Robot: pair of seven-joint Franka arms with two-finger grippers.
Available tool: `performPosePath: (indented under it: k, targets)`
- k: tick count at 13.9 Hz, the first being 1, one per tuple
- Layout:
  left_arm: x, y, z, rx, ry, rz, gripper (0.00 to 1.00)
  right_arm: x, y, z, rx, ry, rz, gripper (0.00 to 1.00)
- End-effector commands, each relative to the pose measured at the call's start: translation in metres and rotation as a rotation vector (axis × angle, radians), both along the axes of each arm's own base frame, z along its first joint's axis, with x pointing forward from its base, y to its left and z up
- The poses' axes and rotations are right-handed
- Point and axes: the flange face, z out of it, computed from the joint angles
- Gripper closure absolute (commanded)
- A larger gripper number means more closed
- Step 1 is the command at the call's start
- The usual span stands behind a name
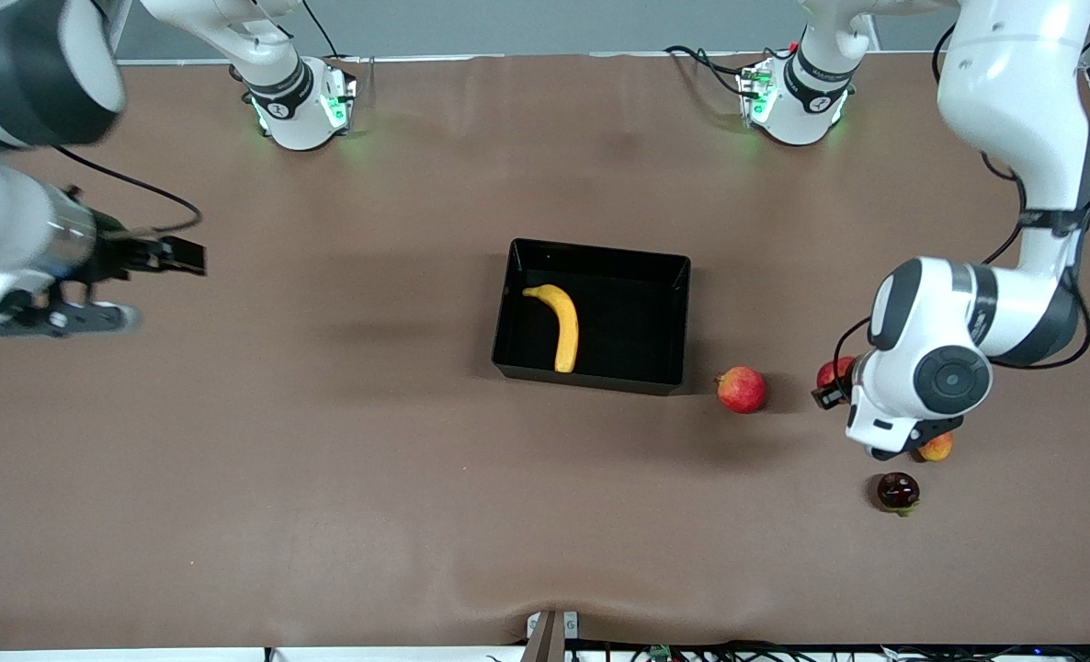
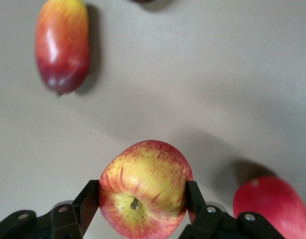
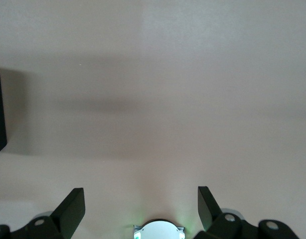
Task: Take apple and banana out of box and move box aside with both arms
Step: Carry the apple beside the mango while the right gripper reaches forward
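Between the left gripper's (image 2: pixel 142 209) half-closed fingers (image 2: pixel 86 203) sits the apple (image 2: pixel 145 188), partly hidden under the arm from the front; the right gripper (image 3: pixel 141 209) hangs wide open, holding nothing.

The scene is set on a wide bench (image 1: pixel 324 478) covered with a matte brown sheet, on which faint creases and soft, blurred shadows are seen. Even overhead light is suggested. Along the edge farthest from the front camera, a strip of grey wall (image 1: pixel 527 23) is visible. At the nearest edge, a small clamp (image 1: pixel 550 630) and dark cables (image 1: pixel 784 651) are seen.
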Motion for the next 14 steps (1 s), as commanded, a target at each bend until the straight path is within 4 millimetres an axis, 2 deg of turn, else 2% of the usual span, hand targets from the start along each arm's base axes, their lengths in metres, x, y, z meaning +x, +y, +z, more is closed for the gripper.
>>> performPosePath:
  k: [1,5,7,8,9,10,11,12,14]
  targets:
    - [0.012,-0.012,-0.014,0.002,-0.064,-0.044,1.0,0.012,0.006,-0.009,0.002,-0.02,0.004,0.0]
    - [0.034,-0.027,-0.043,-0.026,-0.114,-0.104,1.0,0.025,0.035,-0.049,-0.001,0.002,0.047,0.0]
    - [0.036,-0.029,-0.06,-0.037,-0.121,-0.123,1.0,0.031,0.046,-0.06,0.003,-0.008,0.064,0.0]
    - [0.036,-0.029,-0.066,-0.038,-0.122,-0.127,1.0,0.034,0.045,-0.059,0.015,-0.026,0.07,0.0]
    - [0.036,-0.03,-0.068,-0.039,-0.123,-0.128,0.94,0.035,0.045,-0.059,0.028,-0.032,0.064,0.0]
    - [0.036,-0.029,-0.069,-0.038,-0.122,-0.129,0.67,0.035,0.043,-0.059,0.034,-0.034,0.063,0.0]
    - [0.037,-0.03,-0.063,-0.038,-0.129,-0.129,0.15,0.038,0.046,-0.06,0.039,-0.05,0.072,0.0]
    - [0.038,-0.03,-0.057,-0.038,-0.139,-0.126,0.0,0.041,0.045,-0.063,0.046,-0.066,0.066,0.0]
    - [0.039,-0.04,-0.03,-0.043,-0.174,-0.137,0.0,0.039,0.057,-0.062,0.099,-0.064,0.06,0.0]
